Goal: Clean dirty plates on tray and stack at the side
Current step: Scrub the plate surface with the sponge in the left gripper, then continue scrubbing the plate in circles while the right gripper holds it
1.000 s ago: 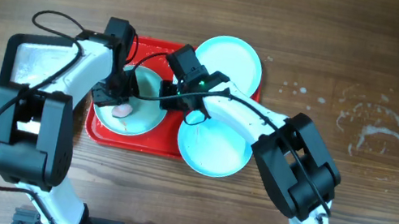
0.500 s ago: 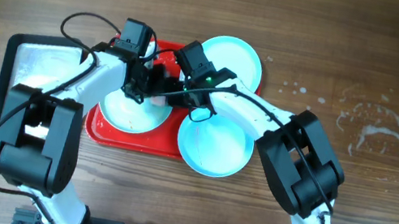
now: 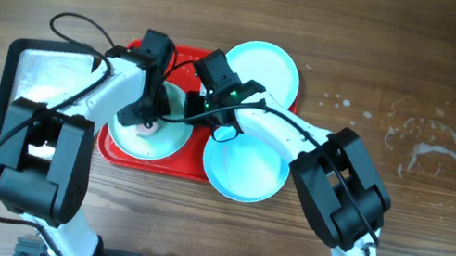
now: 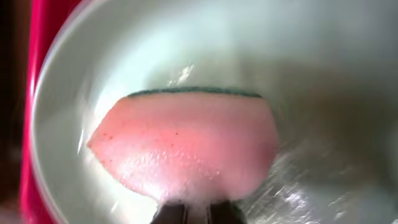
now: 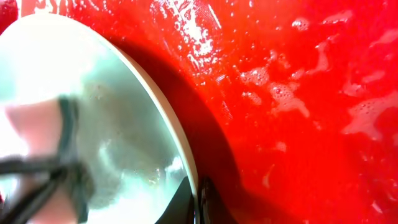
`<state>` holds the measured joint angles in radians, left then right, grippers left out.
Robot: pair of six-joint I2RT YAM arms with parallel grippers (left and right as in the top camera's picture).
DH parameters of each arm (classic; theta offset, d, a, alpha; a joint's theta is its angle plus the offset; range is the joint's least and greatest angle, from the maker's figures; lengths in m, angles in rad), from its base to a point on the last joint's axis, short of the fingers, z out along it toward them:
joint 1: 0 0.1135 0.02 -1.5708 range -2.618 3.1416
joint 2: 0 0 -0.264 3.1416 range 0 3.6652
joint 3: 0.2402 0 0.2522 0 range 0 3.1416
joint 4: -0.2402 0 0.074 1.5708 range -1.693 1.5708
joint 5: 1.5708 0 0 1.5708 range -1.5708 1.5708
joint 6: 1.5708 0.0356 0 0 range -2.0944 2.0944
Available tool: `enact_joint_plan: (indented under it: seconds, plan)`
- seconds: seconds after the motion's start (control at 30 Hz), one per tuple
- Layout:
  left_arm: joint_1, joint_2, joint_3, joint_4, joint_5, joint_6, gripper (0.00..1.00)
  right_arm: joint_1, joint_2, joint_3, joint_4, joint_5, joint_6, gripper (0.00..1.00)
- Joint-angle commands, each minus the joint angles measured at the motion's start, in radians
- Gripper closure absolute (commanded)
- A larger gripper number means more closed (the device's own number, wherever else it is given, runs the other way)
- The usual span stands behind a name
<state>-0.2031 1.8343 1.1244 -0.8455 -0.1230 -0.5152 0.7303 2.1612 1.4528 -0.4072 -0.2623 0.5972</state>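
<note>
A pale plate [image 3: 152, 129] lies on the red tray [image 3: 189, 164], tilted up on its right side. My right gripper [image 3: 193, 111] is shut on that plate's right rim [image 5: 180, 146], one finger on each side. My left gripper [image 3: 138, 117] is shut on a pink sponge [image 4: 186, 146] with a dark green back, pressed flat on the wet inside of the plate [image 4: 323, 74]. The sponge shows as a pink patch in the overhead view [image 3: 143, 128]. Two more plates lie at the tray's right: one at the back [image 3: 269, 67], one at the front [image 3: 244, 170].
A black-rimmed silvery tray [image 3: 41, 76] sits left of the red tray. Soapy foam streaks the red tray floor [image 5: 298, 93]. White wet smears [image 3: 435, 155] mark the wooden table at the right.
My left gripper swept the sponge from the plate's middle to its far right edge and back toward the middle. My right gripper kept its grip on the rim.
</note>
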Motion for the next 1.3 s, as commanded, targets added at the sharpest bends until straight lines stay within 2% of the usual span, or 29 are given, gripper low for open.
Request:
enact_joint_plan:
  seconds: [0.0, 0.13, 0.2, 0.3, 0.43, 0.53, 0.6, 0.67, 0.73, 0.8, 1.0, 1.2, 1.27]
  plan:
    - [0.007, 0.011, -0.023, -0.190, 0.115, -0.009, 0.96, -0.003, 0.043, -0.008, 0.003, 0.002, 0.006, 0.96]
    - [0.009, 0.011, -0.023, -0.239, 0.362, 0.094, 0.96, -0.003, 0.043, -0.008, 0.007, -0.002, 0.007, 0.96]
    - [0.009, 0.011, -0.023, -0.179, 0.465, 0.119, 0.96, -0.005, 0.043, -0.008, 0.007, -0.002, 0.007, 0.96]
    - [0.005, 0.011, -0.023, -0.031, 0.499, 0.111, 0.96, -0.005, 0.043, -0.008, 0.004, -0.005, 0.006, 0.96]
    - [-0.007, 0.011, -0.023, 0.174, 0.440, 0.082, 0.96, -0.005, 0.043, -0.008, 0.005, -0.005, 0.006, 0.96]
    - [-0.007, 0.011, -0.023, 0.258, 0.313, 0.039, 0.96, -0.005, 0.043, -0.008, 0.006, -0.005, 0.005, 0.96]
    - [-0.007, 0.011, -0.023, 0.263, 0.168, 0.027, 0.96, -0.005, 0.043, -0.008, 0.006, -0.004, 0.003, 0.96]
    - [-0.004, 0.011, -0.023, 0.229, 0.047, 0.027, 0.96, -0.005, 0.043, -0.008, 0.010, -0.001, 0.003, 0.96]
    - [0.007, 0.011, -0.023, 0.167, -0.071, -0.027, 0.96, -0.005, 0.043, -0.008, 0.018, -0.001, 0.004, 0.96]
    - [0.025, 0.011, -0.023, 0.132, -0.099, -0.044, 0.96, -0.005, 0.043, -0.008, 0.023, -0.002, 0.005, 0.96]
    - [0.099, 0.011, -0.020, -0.081, 0.042, -0.043, 0.96, -0.006, 0.043, -0.008, 0.024, -0.002, 0.005, 0.96]
    - [0.143, 0.011, -0.020, -0.299, 0.063, -0.009, 0.95, -0.022, 0.043, -0.008, 0.026, -0.028, 0.005, 0.96]
    - [0.146, 0.011, -0.020, -0.323, 0.081, -0.001, 0.96, -0.027, 0.043, -0.008, 0.025, -0.032, 0.005, 0.96]
